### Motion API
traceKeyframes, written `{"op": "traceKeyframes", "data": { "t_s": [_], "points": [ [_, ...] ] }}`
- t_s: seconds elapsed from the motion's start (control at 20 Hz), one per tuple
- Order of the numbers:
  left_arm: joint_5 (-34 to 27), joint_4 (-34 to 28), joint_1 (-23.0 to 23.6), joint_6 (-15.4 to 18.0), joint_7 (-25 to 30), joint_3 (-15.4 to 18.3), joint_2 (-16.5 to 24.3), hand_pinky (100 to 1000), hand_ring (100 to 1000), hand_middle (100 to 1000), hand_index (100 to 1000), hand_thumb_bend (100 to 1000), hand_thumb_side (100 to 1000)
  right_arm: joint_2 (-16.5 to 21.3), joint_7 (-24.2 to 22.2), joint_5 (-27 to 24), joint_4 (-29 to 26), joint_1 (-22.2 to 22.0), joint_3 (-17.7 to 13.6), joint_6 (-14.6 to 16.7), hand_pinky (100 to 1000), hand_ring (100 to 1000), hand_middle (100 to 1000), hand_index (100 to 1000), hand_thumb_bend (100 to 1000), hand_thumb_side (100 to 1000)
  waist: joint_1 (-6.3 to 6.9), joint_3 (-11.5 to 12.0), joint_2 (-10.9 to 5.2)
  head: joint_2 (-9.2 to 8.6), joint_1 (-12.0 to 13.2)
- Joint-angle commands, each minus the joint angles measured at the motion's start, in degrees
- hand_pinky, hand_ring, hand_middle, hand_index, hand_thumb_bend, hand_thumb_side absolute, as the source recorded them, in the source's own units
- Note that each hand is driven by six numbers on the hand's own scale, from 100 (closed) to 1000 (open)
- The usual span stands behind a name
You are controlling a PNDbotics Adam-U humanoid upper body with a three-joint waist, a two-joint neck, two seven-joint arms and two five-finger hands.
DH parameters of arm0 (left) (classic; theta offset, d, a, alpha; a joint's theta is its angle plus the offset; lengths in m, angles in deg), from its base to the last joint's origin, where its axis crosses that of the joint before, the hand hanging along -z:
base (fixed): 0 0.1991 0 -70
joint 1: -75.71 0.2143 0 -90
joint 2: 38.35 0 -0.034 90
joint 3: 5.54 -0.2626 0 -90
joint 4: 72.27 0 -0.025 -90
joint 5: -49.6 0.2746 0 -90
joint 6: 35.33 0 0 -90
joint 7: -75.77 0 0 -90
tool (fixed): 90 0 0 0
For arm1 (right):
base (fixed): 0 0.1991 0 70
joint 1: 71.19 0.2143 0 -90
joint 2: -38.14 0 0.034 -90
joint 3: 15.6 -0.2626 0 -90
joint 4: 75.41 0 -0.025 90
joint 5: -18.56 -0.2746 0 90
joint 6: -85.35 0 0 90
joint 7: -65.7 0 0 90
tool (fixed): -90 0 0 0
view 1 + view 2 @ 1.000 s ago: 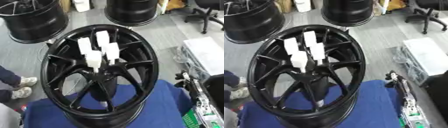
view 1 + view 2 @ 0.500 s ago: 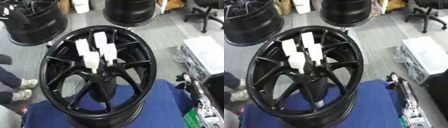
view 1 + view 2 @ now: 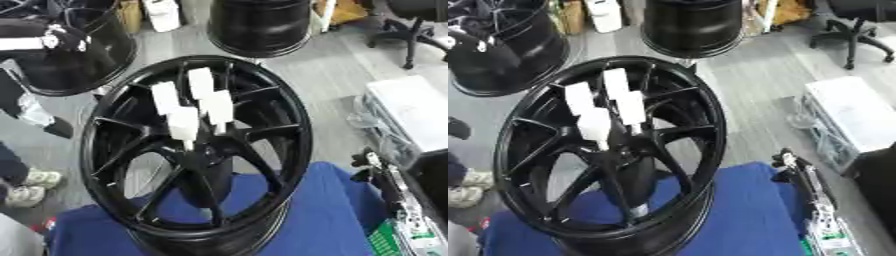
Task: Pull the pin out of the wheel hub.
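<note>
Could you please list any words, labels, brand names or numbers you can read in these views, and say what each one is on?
No text can be read anywhere in these views.
The white pins standing in the black wheel hub look blank.
The green object at the lower right edge carries small white marks, too blurred to read.
The white container on the floor at the far edge shows no legible label.

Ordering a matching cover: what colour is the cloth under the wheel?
Blue cloth, clearest in the left eye view.

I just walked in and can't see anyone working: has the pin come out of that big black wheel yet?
Nothing looks done yet. Four white block-shaped pins stand in the hub of the black spoked wheel on the blue cloth. Neither robot hand is in view, so reaching, gripping and pulling a pin all remain.
</note>
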Motion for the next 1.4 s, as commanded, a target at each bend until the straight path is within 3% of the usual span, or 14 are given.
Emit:
{"op": "traceKeyframes", "data": {
  "t_s": [0.05, 0.35, 0.8, 1.4],
  "points": [
    [1.94, 2.29, -2.08, 7.37, 6.76, -0.34, -1.15, 769, 707, 818, 875, 744, 441, 1.07, -0.28, 0.15, -0.42, 0.53, 0.11, 0.10, 621, 486, 582, 674, 100, 880, -0.22, -0.19, -0.77, -0.81, 0.19],
    [5.90, 5.99, -3.67, 10.19, 5.81, -1.03, -4.71, 779, 717, 822, 877, 706, 365, 0.92, -0.53, 0.12, -0.53, 0.74, 0.34, 0.15, 621, 486, 582, 674, 100, 880, -0.17, -0.63, -0.67, -0.80, 0.48],
    [7.04, 8.22, -4.61, 16.15, 5.53, -2.38, -7.38, 783, 722, 804, 848, 584, 134, 0.99, -1.03, 0.34, -0.88, 1.14, 0.78, 0.27, 620, 486, 582, 674, 100, 877, 0.17, -1.41, -0.44, -1.00, 1.40],
    [7.63, 10.76, -4.90, 18.63, 7.49, -2.96, -9.37, 775, 694, 736, 792, 528, 100, 1.06, -1.63, 0.76, -1.44, 1.84, 1.41, 0.45, 619, 485, 582, 673, 100, 870, 0.78, -2.55, -0.01, -1.20, 1.97]
  ]
}}
